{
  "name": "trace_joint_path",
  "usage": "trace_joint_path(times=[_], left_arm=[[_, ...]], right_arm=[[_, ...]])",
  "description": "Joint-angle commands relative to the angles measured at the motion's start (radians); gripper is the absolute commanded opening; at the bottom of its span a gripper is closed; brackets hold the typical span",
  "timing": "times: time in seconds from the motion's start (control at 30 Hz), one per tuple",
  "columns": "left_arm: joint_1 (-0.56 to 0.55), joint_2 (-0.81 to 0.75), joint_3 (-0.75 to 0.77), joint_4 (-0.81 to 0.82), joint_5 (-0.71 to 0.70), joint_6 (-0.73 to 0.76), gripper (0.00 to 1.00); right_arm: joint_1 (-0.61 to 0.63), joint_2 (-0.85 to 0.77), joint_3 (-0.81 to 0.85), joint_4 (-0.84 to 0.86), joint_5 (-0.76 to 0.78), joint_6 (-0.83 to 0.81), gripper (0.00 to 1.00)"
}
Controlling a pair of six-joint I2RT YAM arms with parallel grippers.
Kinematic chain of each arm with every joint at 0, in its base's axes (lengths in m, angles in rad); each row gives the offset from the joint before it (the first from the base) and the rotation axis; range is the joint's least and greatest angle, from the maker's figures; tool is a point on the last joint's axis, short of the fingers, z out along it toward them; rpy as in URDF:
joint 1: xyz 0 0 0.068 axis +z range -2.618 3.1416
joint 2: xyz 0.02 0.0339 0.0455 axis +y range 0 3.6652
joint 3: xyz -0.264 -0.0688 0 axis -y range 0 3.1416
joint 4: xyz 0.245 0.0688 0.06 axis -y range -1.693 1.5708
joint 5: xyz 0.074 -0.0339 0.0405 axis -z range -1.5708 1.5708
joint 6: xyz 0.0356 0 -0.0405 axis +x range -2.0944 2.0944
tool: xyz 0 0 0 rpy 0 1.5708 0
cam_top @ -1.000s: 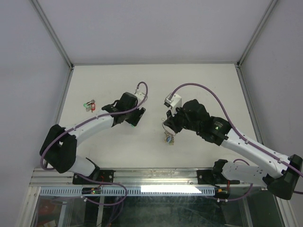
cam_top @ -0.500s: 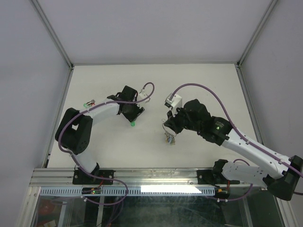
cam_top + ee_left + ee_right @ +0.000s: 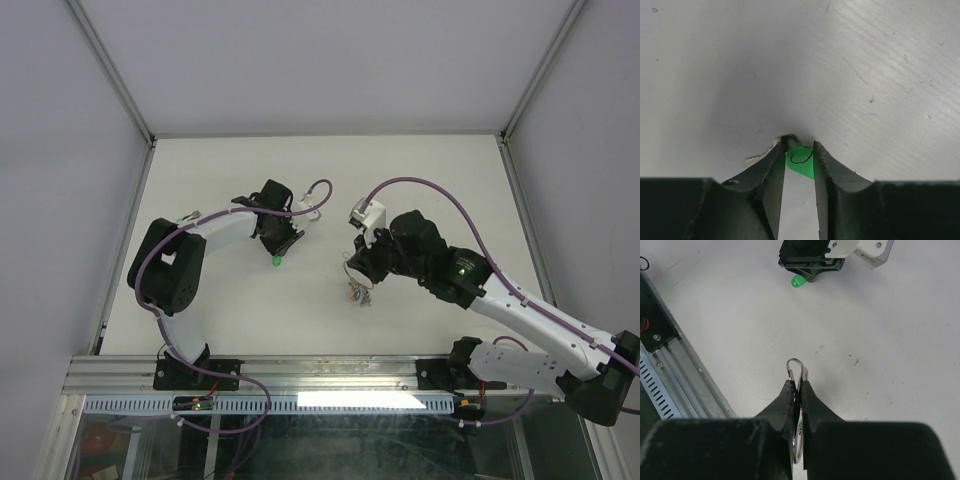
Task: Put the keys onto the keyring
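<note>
Top external view: the left gripper [image 3: 279,250] is still closing on the green key [image 3: 275,262] at its tip, to the left of the keyring [image 3: 354,274], near it but plainly apart. The right gripper [image 3: 359,263] is clamped on that keyring, and a small bunch of keys [image 3: 357,293] hangs below it, toward the near edge of the table [image 3: 430,170]. The next step looks like bringing the green key across to the keyring. To do it well, I would hold the keyring dead steady and let only the key travel, slowly, lined up with the wire's free end.

Left wrist view: the fingers [image 3: 765,172] stand narrowly apart with the plastic head of the green key [image 3: 801,167] filling the gap, but they are still closing and do not grip it yet. A thin wire loop [image 3: 801,156] on the head pokes just past the fingertips, over the table [image 3: 840,60]. The keyring is not in this view. That loop probably has to meet the keyring, so the grip belongs back on the plastic, leaving the loop free. A squeeze too near the edge could let the key pivot.

Right wrist view: the fingers [image 3: 788,400] are shut tight on the keyring [image 3: 795,366], whose rounded end sticks out just beyond the tips while the rest runs back between them. The green key [image 3: 797,281] sits well beyond the keyring, straight ahead, by the left gripper [image 3: 809,274] at the top of the view. Whether the wire's split faces the key I cannot tell, so checking that comes first.
</note>
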Motion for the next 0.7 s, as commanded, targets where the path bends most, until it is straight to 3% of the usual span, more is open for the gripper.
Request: trace_joint_path(times=[0.0, 0.13, 0.43, 0.67], left_arm=[[0.014, 0.017, 0.041, -0.019, 0.021, 0.037, 0.21], [0.015, 0.026, 0.054, -0.038, 0.022, 0.036, 0.01], [0.015, -0.083, 0.069, -0.03, 0.053, -0.014, 0.0], [0.015, -0.379, -0.05, 0.114, 0.162, -0.13, 0.0]], right_arm=[[-0.005, -0.027, 0.013, 0.044, -0.015, -0.011, 0.0], [-0.008, -0.027, 0.014, 0.046, -0.015, -0.011, 0.0], [-0.007, -0.059, -0.003, 0.061, 0.007, -0.003, 0.0], [-0.008, -0.097, -0.02, 0.114, 0.027, 0.023, 0.0]])
